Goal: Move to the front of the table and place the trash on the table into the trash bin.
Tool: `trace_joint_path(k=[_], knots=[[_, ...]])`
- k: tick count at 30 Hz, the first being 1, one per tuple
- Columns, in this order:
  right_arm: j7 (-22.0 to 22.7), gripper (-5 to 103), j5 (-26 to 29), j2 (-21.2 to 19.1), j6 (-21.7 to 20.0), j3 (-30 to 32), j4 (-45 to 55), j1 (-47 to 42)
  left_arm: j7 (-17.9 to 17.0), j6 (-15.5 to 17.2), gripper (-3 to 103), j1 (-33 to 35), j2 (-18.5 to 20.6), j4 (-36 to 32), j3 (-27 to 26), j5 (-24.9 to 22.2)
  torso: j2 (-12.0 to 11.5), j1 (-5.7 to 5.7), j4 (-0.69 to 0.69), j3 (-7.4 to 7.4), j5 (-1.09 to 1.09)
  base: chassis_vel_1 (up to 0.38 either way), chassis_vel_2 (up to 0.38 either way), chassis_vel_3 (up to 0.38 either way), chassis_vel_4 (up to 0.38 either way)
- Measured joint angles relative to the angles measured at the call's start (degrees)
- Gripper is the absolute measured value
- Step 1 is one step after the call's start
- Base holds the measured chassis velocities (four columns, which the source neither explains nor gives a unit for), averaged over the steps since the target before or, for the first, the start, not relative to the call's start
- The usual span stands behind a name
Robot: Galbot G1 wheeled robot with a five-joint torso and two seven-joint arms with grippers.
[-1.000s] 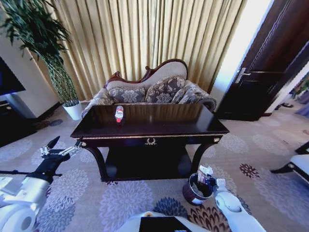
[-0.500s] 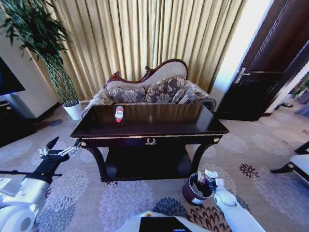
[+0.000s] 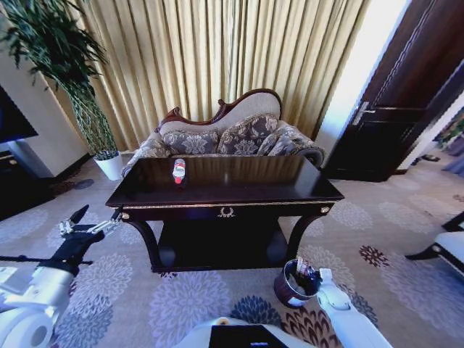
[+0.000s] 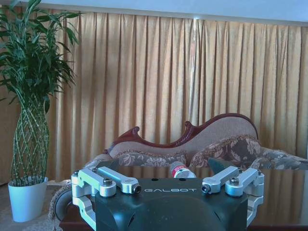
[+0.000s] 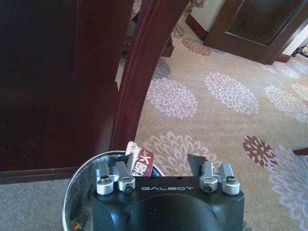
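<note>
The shiny dark table (image 3: 225,190) held a clear bottle (image 3: 178,171). The right gripper (image 3: 307,273) hung over the round bin (image 3: 291,291), fingers spread apart beside a red wrapper (image 5: 141,164). The left gripper (image 3: 88,226) waited, fingers wide.

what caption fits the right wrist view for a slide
Right gripper, jaws open, hovers over the trash bin with a red snack wrapper at its rim, beside the table leg.

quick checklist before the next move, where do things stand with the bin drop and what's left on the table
1. Right gripper over the trash bin: ok.
2. Right fingers open: ok.
3. Snack wrapper clear of the fingers: cannot tell; it sits at the bin's rim beside one finger.
4. Table cleared: not ok; the plastic bottle lies on it.
5. Left gripper free and open, beside the table's left corner: ok.
</note>
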Motion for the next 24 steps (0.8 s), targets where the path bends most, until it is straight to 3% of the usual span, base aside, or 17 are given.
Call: trace_joint_path(k=[1,3,6,20,23,24], knots=[[0.0,80,0.0,-0.1,0.0,0.1,0.1,-0.1,0.0,0.0,100,0.0,-0.1,0.0,0.0,0.0,0.0,0.0,0.0,0.0,0.0,0.0,0.0,0.0,0.0],[0.0,90,0.1,-0.1,0.0,0.1,0.1,-0.2,0.0,0.0,100,0.0,0.0,0.0,0.0,0.0,0.0,0.0,0.0,0.0,0.0,0.0,0.0,0.0,0.0],[0.0,99,0.1,-0.1,0.0,0.1,0.1,-0.2,0.0,-0.1,100,0.0,0.1,0.0,-0.1,0.0,0.0,0.0,0.0,0.0,0.0,0.0,0.0,0.0,0.0],[-0.1,100,1.3,0.4,-0.1,0.7,0.9,-0.8,0.0,-0.1,100,0.1,0.1,0.0,-0.2,0.0,0.0,0.0,0.0,0.0,0.0,0.0,0.0,0.0,0.0],[-0.2,100,2.4,0.4,0.1,1.6,2.7,-1.5,0.0,-0.3,100,0.2,0.1,0.0,-0.4,-0.2,0.0,0.0,-0.01,0.0,0.01,0.0,0.0,0.0,0.0],[-0.3,100,5.5,0.3,0.1,2.6,6.8,-2.6,0.0,-0.6,100,0.3,0.1,0.0,-0.5,-0.5,0.0,0.0,-0.01,0.0,0.02,0.0,0.0,0.0,0.0]])
